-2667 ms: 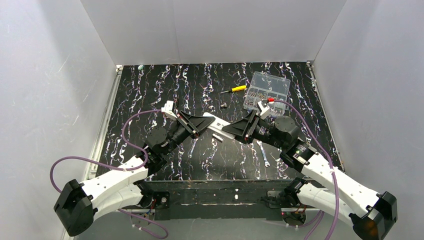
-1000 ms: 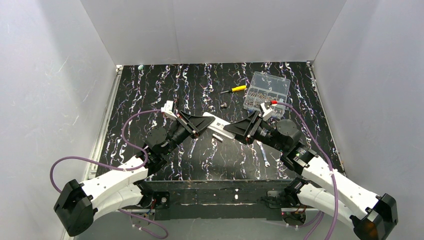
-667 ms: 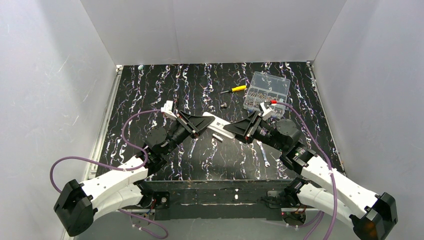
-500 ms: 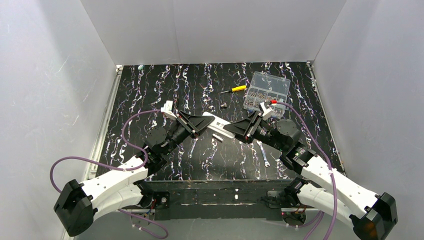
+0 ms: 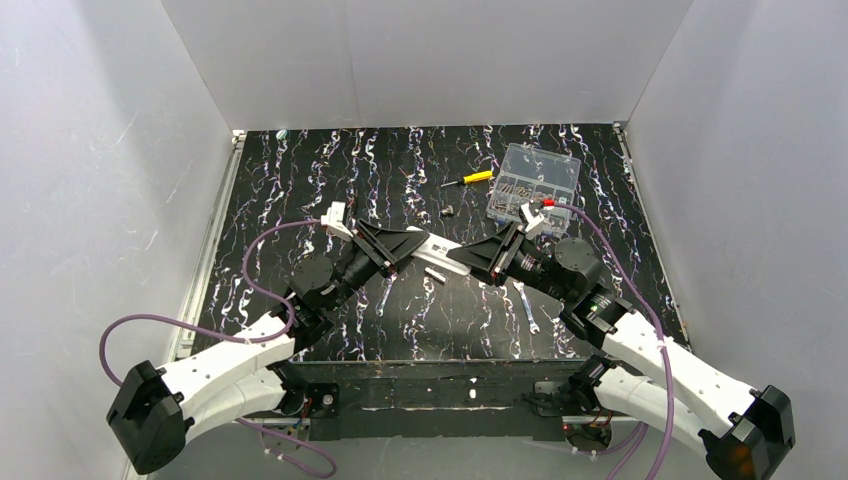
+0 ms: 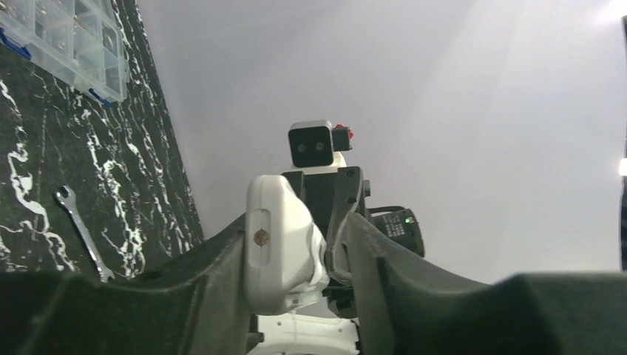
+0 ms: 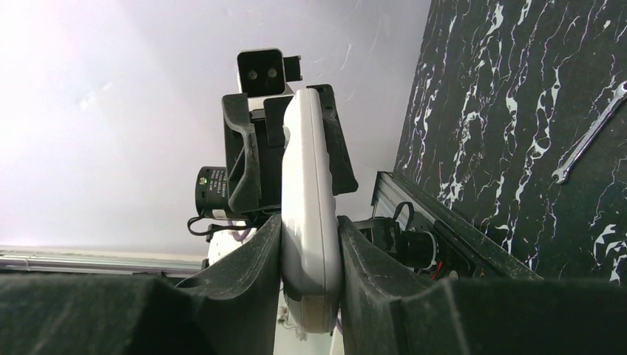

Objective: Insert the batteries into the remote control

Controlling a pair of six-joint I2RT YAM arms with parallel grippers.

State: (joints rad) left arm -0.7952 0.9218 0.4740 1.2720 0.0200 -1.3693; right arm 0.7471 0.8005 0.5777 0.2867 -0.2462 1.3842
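Note:
The white remote control (image 5: 440, 250) hangs above the table's middle, spanning my two grippers. My right gripper (image 7: 309, 225) is shut on its near end, and both pads press the remote control (image 7: 307, 163) edge-on. My left gripper (image 6: 296, 229) stands slightly open around the other end. There the remote control (image 6: 277, 251) leans on the left finger (image 6: 214, 274), with a gap to the right finger (image 6: 384, 266). In the top view the left gripper (image 5: 408, 243) and right gripper (image 5: 470, 258) face each other. No batteries show in any view.
A pale silvery stub (image 5: 434, 272) lies on the black marbled table (image 5: 300, 190) just below the remote. Two small wrenches (image 5: 385, 295) (image 5: 527, 305) lie near the front. A yellow-handled screwdriver (image 5: 470, 179), a small dark part (image 5: 448, 211) and a clear compartment box (image 5: 530, 182) sit further back.
My left jaws have parted and released their squeeze on the remote. My right jaws have closed in onto its other end. Both arms have barely shifted.

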